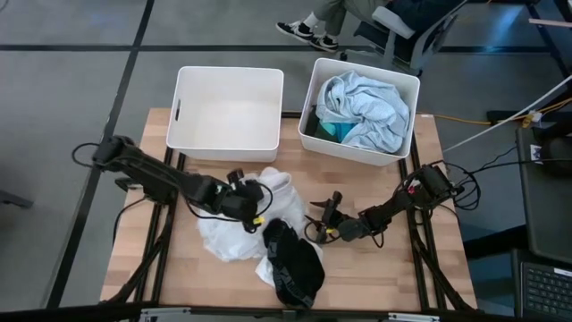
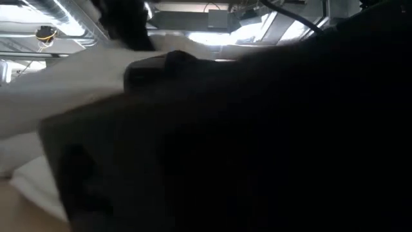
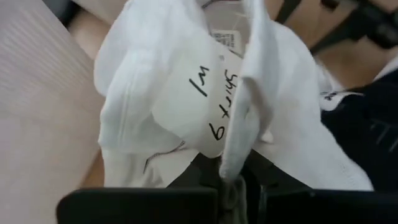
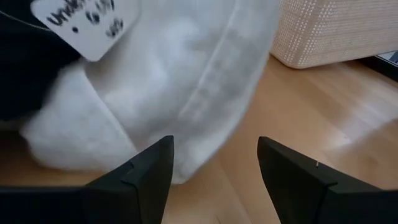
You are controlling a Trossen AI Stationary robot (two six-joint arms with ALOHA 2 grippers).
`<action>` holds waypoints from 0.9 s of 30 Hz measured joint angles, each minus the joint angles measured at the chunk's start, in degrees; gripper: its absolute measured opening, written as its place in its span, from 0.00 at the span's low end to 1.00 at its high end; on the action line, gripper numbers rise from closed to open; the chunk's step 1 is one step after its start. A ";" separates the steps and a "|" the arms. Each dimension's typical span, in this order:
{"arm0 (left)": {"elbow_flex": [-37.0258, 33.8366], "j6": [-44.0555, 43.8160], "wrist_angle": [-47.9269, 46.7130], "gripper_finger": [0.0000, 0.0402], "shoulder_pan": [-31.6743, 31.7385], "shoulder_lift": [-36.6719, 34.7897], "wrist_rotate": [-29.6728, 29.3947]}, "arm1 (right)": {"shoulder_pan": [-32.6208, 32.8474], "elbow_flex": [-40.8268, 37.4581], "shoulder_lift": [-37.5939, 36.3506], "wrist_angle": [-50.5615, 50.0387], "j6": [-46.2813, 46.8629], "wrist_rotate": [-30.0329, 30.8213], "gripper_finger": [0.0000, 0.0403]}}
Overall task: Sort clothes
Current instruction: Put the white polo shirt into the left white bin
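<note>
- My left hand (image 1: pixel 255 204) is clamped on a fold of the white shirt (image 1: pixel 234 228), near the middle of the wooden surface (image 1: pixel 375 273); in my left wrist view the fabric (image 3: pixel 186 93) bunches up between my fingers, and a white tag (image 3: pixel 217 102) with black handwriting faces the camera.
- My right hand (image 1: pixel 329 215) rests low on the surface just right of the pile, fingers (image 4: pixel 146 171) spread apart and holding nothing, their tips at the edge of the white cloth (image 4: pixel 161 93).
- A black garment (image 1: pixel 293 259) lies against the shirt's near side, toward the front edge.
- Two white plastic bins sit at the far edge: the left bin (image 1: pixel 183 134) shows only its bare floor; the right bin (image 1: pixel 315 89) holds a pale blue garment (image 1: pixel 371 107) with a bit of teal cloth (image 1: pixel 329 130) beneath it.
- The surface stands on a grey floor (image 1: pixel 63 98) crossed by dark lines.
- Beyond the bins, a person's sneakers (image 1: pixel 308 34) and an office chair's base (image 1: pixel 398 27) show.
- Cables (image 1: pixel 500 121) trail off to the right.
- The low view is mostly blocked by dark and white cloth (image 2: pixel 71 84).
</note>
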 joint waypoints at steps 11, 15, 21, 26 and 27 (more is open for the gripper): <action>6.35 8.83 0.10 0.02 0.00 -4.14 -7.12 | 0.07 0.00 -0.04 -0.34 1.32 -0.07 0.58; 9.19 11.99 0.36 0.04 0.02 -4.20 -9.74 | 0.11 0.00 -0.07 -0.49 1.35 -0.11 0.58; 13.02 16.39 1.71 0.03 0.02 -4.20 -13.80 | 0.11 0.00 -0.07 -1.51 2.55 -0.13 0.58; 15.60 22.42 4.83 0.04 0.00 -4.22 -17.15 | 0.11 0.00 -0.07 -1.64 2.60 -0.15 0.58; 15.93 23.87 5.79 0.04 0.00 -4.22 -18.43 | 0.11 0.00 -0.07 -1.62 2.60 -0.17 0.58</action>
